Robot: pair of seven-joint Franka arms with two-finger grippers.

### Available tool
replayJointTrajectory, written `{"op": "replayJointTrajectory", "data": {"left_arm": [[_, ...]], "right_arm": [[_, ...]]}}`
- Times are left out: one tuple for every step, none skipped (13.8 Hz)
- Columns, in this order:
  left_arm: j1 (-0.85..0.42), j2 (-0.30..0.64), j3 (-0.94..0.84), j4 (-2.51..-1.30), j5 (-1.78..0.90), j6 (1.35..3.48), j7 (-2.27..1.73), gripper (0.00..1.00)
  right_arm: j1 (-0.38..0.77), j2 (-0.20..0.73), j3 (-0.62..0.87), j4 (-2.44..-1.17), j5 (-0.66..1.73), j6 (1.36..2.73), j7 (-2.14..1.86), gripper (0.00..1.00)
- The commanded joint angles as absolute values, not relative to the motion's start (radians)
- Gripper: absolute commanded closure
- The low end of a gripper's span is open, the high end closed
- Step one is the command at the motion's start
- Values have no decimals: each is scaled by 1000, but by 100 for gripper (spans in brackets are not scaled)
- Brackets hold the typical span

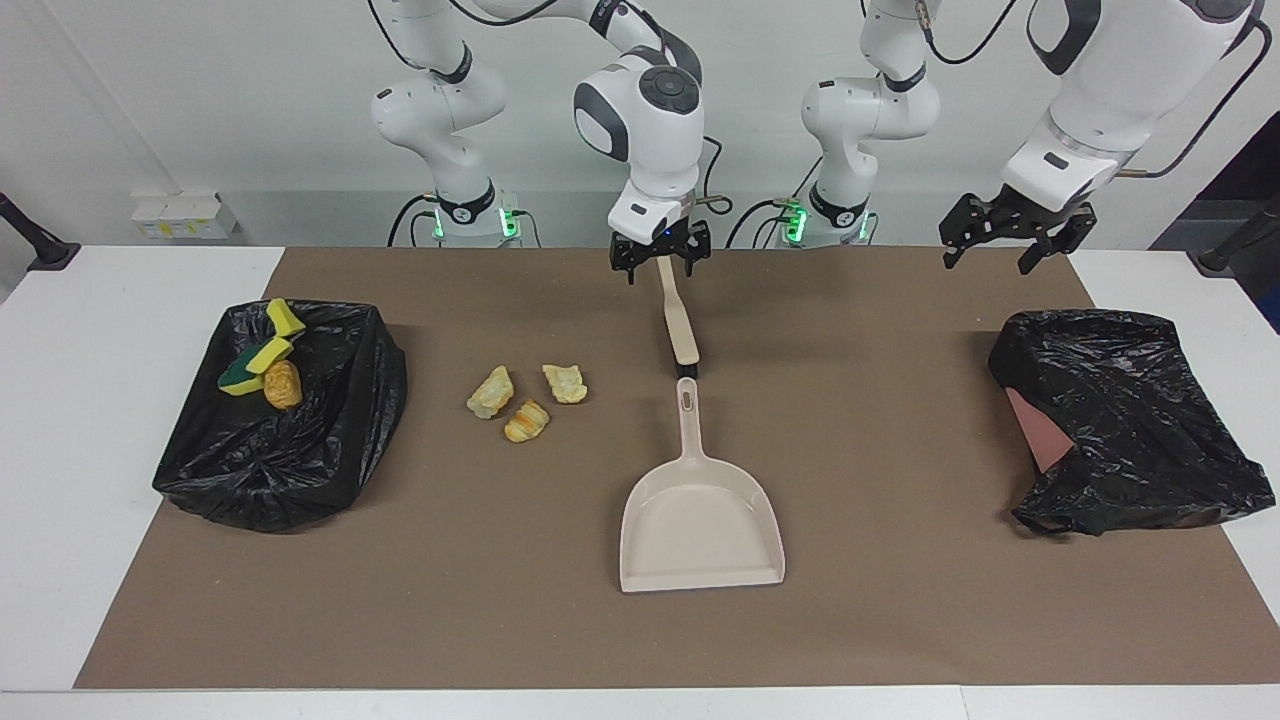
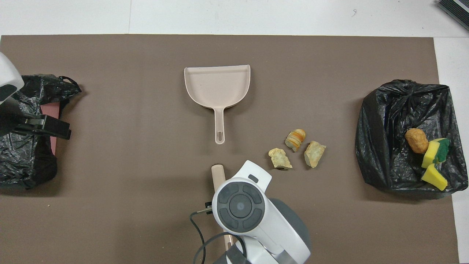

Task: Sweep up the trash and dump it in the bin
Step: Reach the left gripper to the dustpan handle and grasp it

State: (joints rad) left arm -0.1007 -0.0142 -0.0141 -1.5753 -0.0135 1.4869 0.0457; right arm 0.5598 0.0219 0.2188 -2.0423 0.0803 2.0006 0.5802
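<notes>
Looks like we're between sweeps here. The bin [image 1: 330, 440], a black-bagged one at the right arm's end of the table, already has some of the trash in it: a yellow sponge chunk [image 1: 285, 316], a green-backed sponge chunk [image 1: 255, 365] and one tan lump [image 1: 283, 385]. Three more tan lumps [image 1: 527, 420] sit in a loose cluster on the brown mat [image 1: 900, 600], between the bin and the dustpan [image 1: 700, 520]. The dustpan lies flat and empty mid-mat, handle pointing toward the robots and mouth pointing away from them. The brush [image 1: 680, 330] lies on the mat just nearer to the robots than the pan's handle, roughly in line with it. The right gripper [image 1: 660, 255] hangs over the handle end of the brush with its claw spread wide and nothing in it, so my read is that the step in hand is grabbing the brush. The left gripper [image 1: 1010, 240] waits up in the air with its claw wide too, over the mat's edge by the second black bag [image 1: 1130, 420] at the left arm's end. The next move calls for coming straight down on that thin handle and closing squarely on it. The tricky bit is that the lumps lie beside the pan's handle, not in front of its mouth — so either the pan gets turned or the lumps get swept round to it.
</notes>
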Motion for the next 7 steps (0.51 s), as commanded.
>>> {"op": "replayJointTrajectory", "data": {"left_arm": [[-162, 1, -18, -1598, -14, 1518, -7, 0], [-190, 17, -18, -1600, -20, 1534, -30, 0], [-225, 37, -18, -1604, -24, 1570, -58, 0], [-247, 52, -18, -1608, -26, 1594, -81, 0], [-262, 63, -18, -1611, -34, 1603, -87, 0], [-284, 89, -18, -1612, -43, 1620, -89, 0], [-304, 122, -18, -1602, -46, 1643, -90, 0]], "right_arm": [[601, -25, 218, -2178, 127, 2109, 554, 0], [604, -28, 218, -2213, 139, 2143, 552, 0], [609, -25, 218, -2235, 153, 2170, 552, 0], [636, -17, 218, -2249, 159, 2196, 554, 0], [655, -11, 218, -2269, 160, 2216, 552, 0], [653, -11, 218, -2278, 160, 2223, 543, 0], [653, -5, 218, -2278, 160, 2233, 540, 0]]}}
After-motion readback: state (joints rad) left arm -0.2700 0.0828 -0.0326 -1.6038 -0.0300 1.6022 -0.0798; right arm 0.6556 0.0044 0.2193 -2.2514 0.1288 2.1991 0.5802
